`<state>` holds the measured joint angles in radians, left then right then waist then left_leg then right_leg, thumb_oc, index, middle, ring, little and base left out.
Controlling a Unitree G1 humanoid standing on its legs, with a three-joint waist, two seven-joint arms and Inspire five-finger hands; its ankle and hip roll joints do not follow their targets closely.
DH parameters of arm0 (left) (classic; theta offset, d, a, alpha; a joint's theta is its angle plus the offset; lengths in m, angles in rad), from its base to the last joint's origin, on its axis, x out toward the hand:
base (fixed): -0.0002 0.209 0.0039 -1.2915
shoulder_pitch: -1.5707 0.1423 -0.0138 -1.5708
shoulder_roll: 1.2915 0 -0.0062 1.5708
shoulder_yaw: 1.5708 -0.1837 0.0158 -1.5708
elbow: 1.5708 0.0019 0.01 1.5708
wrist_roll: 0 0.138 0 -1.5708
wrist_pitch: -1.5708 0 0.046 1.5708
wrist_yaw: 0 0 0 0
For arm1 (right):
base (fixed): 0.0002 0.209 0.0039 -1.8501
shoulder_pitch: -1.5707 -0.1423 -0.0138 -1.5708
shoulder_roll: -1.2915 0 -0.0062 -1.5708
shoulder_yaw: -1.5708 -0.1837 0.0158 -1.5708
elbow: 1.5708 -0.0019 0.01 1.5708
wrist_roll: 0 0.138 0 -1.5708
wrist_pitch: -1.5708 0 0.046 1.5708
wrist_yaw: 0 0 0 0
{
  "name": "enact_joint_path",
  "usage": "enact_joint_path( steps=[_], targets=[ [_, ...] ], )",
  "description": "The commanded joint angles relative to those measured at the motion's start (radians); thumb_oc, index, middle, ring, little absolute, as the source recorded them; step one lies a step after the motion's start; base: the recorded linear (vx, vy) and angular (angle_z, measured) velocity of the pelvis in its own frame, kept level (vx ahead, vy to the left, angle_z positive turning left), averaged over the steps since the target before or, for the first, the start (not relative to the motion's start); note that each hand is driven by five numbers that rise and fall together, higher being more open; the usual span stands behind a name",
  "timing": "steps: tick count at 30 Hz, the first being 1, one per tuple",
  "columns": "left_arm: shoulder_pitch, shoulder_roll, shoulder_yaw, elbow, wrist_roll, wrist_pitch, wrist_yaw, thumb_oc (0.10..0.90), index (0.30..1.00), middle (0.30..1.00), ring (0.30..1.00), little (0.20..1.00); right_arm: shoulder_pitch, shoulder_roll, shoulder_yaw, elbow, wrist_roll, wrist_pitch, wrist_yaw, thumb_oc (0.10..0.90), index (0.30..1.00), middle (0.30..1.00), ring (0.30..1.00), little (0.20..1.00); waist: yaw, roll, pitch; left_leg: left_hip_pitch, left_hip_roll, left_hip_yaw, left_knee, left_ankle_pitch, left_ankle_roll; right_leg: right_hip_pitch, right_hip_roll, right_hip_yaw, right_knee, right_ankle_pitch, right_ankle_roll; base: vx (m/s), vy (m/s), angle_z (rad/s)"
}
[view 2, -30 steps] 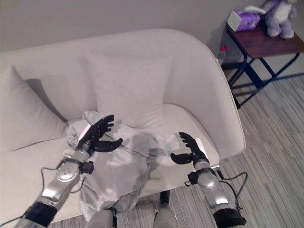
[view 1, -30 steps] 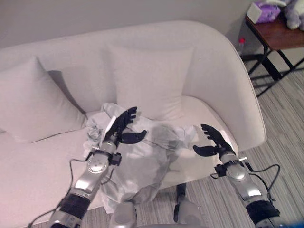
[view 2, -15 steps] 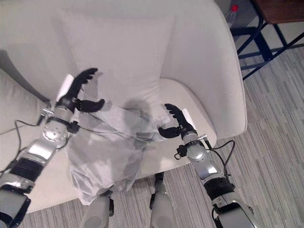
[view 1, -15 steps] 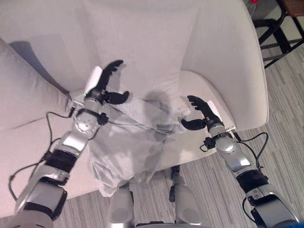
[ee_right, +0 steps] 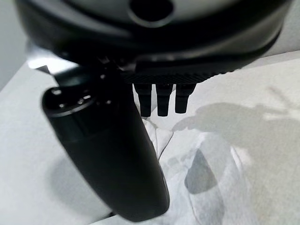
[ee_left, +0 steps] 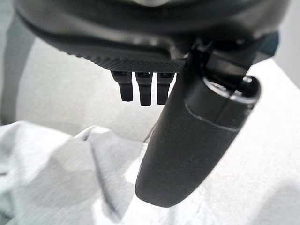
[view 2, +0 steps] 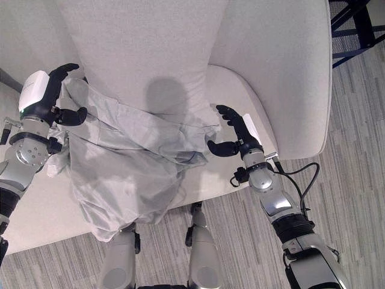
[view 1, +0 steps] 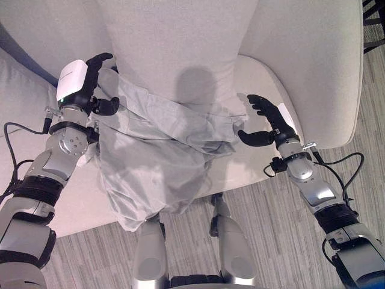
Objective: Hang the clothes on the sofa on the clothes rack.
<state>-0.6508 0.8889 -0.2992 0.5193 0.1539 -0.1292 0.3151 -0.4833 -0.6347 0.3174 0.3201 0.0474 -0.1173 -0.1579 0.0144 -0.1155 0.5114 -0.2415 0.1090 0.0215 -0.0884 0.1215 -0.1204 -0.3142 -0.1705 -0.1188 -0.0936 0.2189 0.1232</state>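
Striped grey floor (view 1: 283, 241), dark table legs (view 2: 352, 27)

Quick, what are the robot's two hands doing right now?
Left hand: open, at the garment's corner, not gripping.
Right hand: open, beside the garment's other end.

Lighting: soft, even, diffuse; a source from above is indicated. No glare is recorded. A rounded grey shadow is cast on the back cushion (view 1: 180, 42) of the pale sofa (view 1: 313, 66), and darker folds are shaded in the grey garment (view 1: 156, 162). Focus in the head views is kept fairly crisp. In the wrist views the left hand (ee_left: 187, 136) and right hand (ee_right: 103, 154) are rendered blurred and dark, with a shadow thrown on the cloth beyond.
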Motion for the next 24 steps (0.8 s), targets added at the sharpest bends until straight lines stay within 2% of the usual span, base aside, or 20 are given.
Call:
enact_joint_path(
  steps=[1, 12, 18, 24],
  targets=[
    [-0.051, 0.078, 0.100, -0.006, -0.005, -0.057, 0.056, 0.800, 0.900, 0.900, 0.900, 0.900, -0.014, -0.054, -0.076, -0.104, 0.031, -0.092, -0.013, 0.800, 0.900, 0.900, 0.900, 0.900, -0.001, -0.007, -0.031, -0.029, -0.007, 0.009, 0.023, -0.061, 0.035, 0.023, -0.040, 0.005, 0.006, -0.034, 0.082, 0.00, 0.000, 0.00],
    [-0.027, 0.076, 0.116, -0.031, 0.069, -0.042, 0.085, 0.800, 0.900, 0.900, 0.900, 0.900, 0.015, -0.062, -0.093, -0.146, -0.033, -0.098, -0.015, 0.800, 0.900, 0.900, 0.900, 0.900, -0.002, -0.028, 0.008, -0.086, 0.007, -0.005, 0.051, -0.060, 0.029, -0.014, -0.032, -0.006, 0.006, -0.027, 0.084, 0.00, 0.000, 0.00],
    [-0.138, 0.155, 0.050, 0.007, 0.098, -0.039, 0.103, 0.800, 0.900, 0.900, 0.900, 0.900, -0.052, -0.113, -0.059, -0.151, -0.044, -0.113, -0.025, 0.800, 0.900, 0.900, 0.900, 0.900, -0.008, -0.043, 0.009, -0.144, 0.009, -0.018, 0.058, -0.051, 0.023, -0.058, -0.030, -0.014, 0.006, -0.020, 0.092, 0.00, 0.015, 0.09],
    [-0.179, 0.217, 0.021, 0.010, 0.116, -0.045, 0.097, 0.800, 0.900, 0.900, 0.900, 0.900, -0.084, -0.175, 0.000, -0.186, -0.118, -0.116, 0.014, 0.800, 0.900, 0.900, 0.900, 0.900, -0.005, -0.053, 0.009, -0.162, 0.010, -0.025, 0.061, -0.052, 0.023, -0.070, -0.030, -0.016, 0.006, -0.019, 0.097, 0.00, 0.005, 0.03]
  ],
)
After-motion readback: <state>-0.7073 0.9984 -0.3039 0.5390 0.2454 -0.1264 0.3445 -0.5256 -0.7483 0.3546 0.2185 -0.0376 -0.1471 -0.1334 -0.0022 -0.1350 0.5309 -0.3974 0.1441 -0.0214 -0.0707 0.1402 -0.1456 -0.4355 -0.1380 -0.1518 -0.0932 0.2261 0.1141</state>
